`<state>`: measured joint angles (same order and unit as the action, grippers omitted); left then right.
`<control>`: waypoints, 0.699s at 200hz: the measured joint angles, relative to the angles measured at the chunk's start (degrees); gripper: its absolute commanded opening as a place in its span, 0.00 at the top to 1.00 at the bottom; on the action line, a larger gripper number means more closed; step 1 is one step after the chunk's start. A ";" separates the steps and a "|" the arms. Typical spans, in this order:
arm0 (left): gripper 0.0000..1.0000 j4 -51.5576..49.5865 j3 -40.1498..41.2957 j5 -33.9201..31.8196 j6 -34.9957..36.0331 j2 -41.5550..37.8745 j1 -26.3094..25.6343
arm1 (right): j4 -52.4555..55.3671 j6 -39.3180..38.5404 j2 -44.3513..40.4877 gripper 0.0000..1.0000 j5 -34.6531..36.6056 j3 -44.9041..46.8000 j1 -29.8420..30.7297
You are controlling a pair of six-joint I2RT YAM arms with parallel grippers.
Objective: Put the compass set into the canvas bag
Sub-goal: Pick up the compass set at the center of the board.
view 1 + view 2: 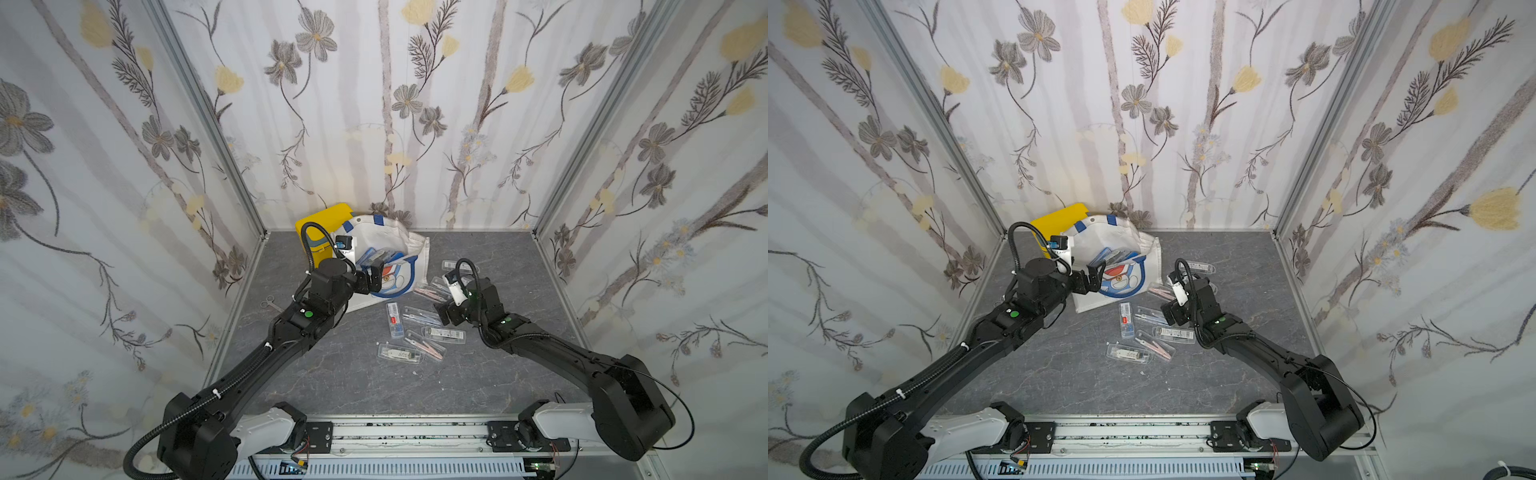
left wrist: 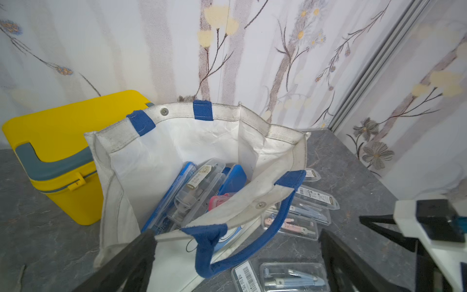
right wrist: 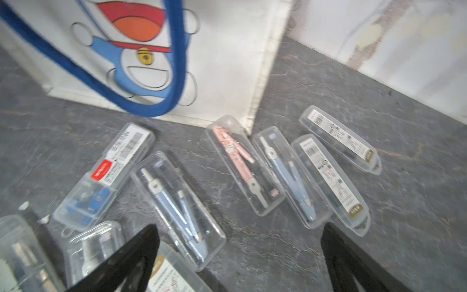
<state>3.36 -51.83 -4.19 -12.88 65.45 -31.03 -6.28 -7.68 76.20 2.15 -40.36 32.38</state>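
Yellow box (image 1: 320, 220) stands at the far edge of the worktop (image 1: 374, 386), toward its far left corner, with the canvas bag (image 2: 222, 111) just beside it. The bag is upright with its mouth open, and several clear cases (image 2: 199, 187) are already inside. Its blue handle (image 2: 207, 240) droops over the front.

Left gripper (image 1: 375, 276) hovers at the bag's near rim — jaws wide apart, holding nothing.

Loose compass sets (image 3: 177, 207) lie flat on the worktop in front of the bag, some touching.

Right gripper (image 3: 240, 228) hangs just above them, jaws fully spread, empty.

Assessment: each set is a light, stiff, smooth plastic case — likely slippery, and the lid may pop. Best taken across the narrow width at mid-length, fingertips down at the worktop.
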 measured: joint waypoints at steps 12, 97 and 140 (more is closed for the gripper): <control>0.00 -0.31 0.74 0.39 -1.81 -1.09 0.00 | 0.00 -2.43 0.70 0.01 -1.05 -0.04 2.14; 0.00 -5.68 5.88 -7.69 -16.68 -8.72 1.20 | 2.56 -8.94 8.28 0.03 -8.44 -5.86 10.10; 0.00 -7.02 9.11 -8.92 -20.37 -11.91 2.60 | 5.22 -10.91 11.28 0.09 -11.98 -6.80 14.78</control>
<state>-3.66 -42.72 -13.10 -33.26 53.54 -28.42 -1.06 -18.59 87.48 -9.82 -47.16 47.16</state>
